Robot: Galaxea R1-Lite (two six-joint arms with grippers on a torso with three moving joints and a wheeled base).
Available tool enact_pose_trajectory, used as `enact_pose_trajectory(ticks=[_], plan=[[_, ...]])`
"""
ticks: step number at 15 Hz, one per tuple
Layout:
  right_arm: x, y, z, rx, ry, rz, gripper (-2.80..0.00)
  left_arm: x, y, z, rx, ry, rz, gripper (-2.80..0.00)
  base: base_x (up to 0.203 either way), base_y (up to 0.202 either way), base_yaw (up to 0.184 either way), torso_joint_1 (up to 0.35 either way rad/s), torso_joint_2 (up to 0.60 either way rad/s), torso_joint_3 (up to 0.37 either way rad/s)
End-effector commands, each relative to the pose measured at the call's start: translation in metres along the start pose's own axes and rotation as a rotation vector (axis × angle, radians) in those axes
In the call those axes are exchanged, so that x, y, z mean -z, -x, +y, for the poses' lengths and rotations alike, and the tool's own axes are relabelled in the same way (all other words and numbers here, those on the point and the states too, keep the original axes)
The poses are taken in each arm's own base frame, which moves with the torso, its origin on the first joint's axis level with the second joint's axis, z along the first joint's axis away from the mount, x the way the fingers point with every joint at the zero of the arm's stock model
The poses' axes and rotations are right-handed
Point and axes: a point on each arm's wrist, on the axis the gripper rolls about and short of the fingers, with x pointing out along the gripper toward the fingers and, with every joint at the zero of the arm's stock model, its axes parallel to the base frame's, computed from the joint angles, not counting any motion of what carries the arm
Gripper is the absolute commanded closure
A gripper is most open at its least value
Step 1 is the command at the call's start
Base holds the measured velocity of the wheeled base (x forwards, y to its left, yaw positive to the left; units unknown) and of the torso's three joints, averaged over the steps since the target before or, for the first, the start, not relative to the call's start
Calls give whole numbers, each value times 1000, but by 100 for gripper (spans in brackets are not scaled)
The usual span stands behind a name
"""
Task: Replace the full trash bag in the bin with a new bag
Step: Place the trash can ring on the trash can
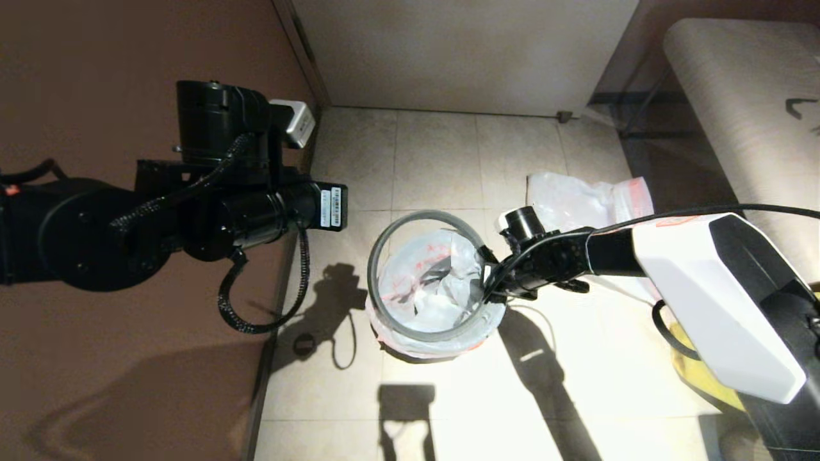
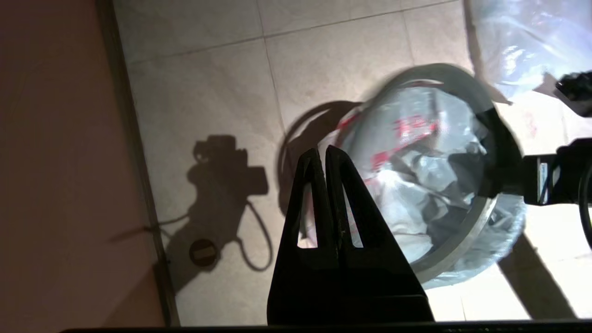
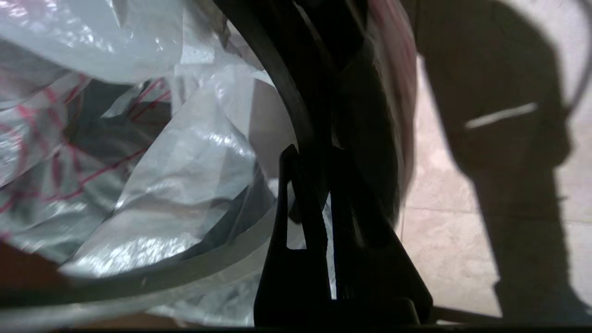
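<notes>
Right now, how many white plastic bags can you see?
2. One bag lines the bin; another bag lies on the floor behind the right arm. Others may be hidden.

My bin (image 1: 410, 349) stands upright on the floor tiles, its grey hoop (image 1: 384, 238) tilted above the mouth. A crumpled white bag (image 1: 426, 285) with red print lines it, film spilling over the rim. Another white bag (image 1: 576, 198) lies just behind, red-edged.
</notes>
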Motion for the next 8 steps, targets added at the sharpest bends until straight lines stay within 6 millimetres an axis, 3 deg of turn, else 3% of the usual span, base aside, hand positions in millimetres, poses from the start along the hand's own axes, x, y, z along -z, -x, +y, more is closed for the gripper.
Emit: enact_pose_trajectory(ticks=[1,3,6,8], plan=[[3,-8,-2,39,8,-27,0,-2,2,1,-2,3,-9,0,0,0,0,0,0,0],[-7,11,6,24,14,-61,0,-2,2,1,-5,5,-13,0,0,0,0,0,0,0],[-15,58,30,1,36,-117,0,-4,4,2,-5,7,-19,0,0,0,0,0,0,0],[-12,72,34,70,46,-127,0,-6,7,3,-5,9,-24,0,0,0,0,0,0,0]])
